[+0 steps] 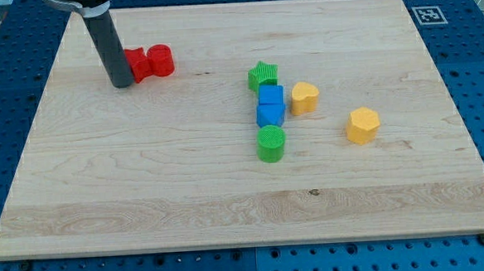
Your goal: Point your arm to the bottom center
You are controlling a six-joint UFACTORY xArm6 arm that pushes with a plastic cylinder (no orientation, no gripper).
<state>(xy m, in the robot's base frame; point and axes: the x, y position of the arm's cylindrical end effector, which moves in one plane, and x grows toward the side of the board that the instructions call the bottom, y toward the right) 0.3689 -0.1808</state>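
Resting at the board's (pixel 229 211) upper left, the rod's tip (pixel 123 84) touches the left side of two red blocks (pixel 152 64); no gripper or jaws on it. Near centre: green star (pixel 263 74), blue blocks (pixel 270 105) stacked in a column w/ green cylinder (pixel 271 143) below. Yellow heart (pixel 305 96) just right of the blue ones, yellow hexagon (pixel 363 125) further right. Bottom-centre of the board is well apart from the tip.

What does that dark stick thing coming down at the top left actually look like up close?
It is a plain, straight cylinder, dark grey to black and smooth, with no cables or markings showing on it. At the view's top it meets a lighter band, partly cut off by the picture's edge. My tip is its blunt lower end, with no claw or fingers, just left of the red blocks on the wooden board.
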